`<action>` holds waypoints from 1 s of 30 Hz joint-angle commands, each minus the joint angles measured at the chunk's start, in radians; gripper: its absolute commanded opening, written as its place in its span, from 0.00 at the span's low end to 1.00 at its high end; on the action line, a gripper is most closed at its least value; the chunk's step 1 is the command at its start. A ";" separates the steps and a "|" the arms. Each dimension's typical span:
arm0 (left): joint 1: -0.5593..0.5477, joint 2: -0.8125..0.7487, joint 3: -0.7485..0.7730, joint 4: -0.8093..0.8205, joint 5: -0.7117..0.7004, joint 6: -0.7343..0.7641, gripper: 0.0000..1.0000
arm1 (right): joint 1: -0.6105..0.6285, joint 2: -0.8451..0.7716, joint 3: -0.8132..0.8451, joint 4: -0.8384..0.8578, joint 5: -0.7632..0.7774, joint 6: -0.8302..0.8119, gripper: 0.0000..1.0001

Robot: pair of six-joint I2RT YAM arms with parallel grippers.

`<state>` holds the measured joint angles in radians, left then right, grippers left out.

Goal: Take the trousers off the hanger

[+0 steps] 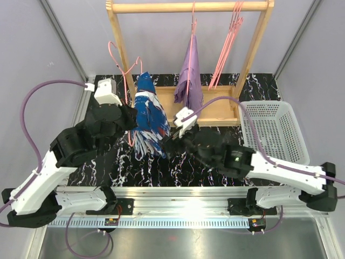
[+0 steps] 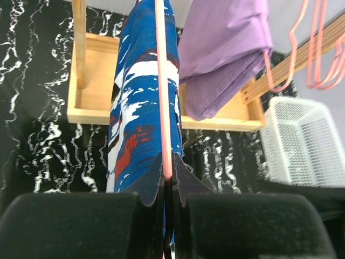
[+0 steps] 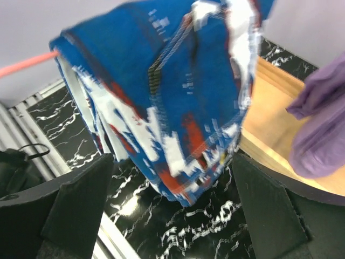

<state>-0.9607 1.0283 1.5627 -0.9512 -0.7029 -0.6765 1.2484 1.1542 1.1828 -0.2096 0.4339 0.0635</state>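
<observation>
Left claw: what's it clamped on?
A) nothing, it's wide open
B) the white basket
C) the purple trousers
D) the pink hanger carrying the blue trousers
D: in the left wrist view the left claw is shut on the bar of the pink hanger, with the blue trousers hanging behind that bar.

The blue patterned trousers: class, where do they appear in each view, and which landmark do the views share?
Top external: blue patterned trousers at centre, slightly left.
Left wrist: centre, running from the top edge downward.
Right wrist: upper centre, filling much of the picture.
Shared landmark: lilac trousers, to their right in every view.
</observation>
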 commanded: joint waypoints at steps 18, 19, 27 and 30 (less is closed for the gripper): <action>-0.042 0.003 0.287 0.270 -0.152 -0.110 0.00 | 0.118 0.372 0.000 0.559 0.246 -0.182 0.99; -0.042 0.001 0.286 0.278 -0.153 -0.110 0.00 | 0.118 0.372 0.004 0.562 0.233 -0.174 1.00; -0.041 -0.010 0.292 0.339 -0.145 -0.100 0.00 | 0.097 0.410 0.043 0.582 0.181 -0.133 1.00; -0.041 -0.004 0.319 0.341 -0.113 -0.110 0.00 | 0.057 0.421 0.052 0.581 0.154 -0.113 0.99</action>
<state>-0.9970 1.0386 1.7988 -0.8330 -0.8108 -0.7689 1.3476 1.5597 1.1904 0.3038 0.6052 -0.0883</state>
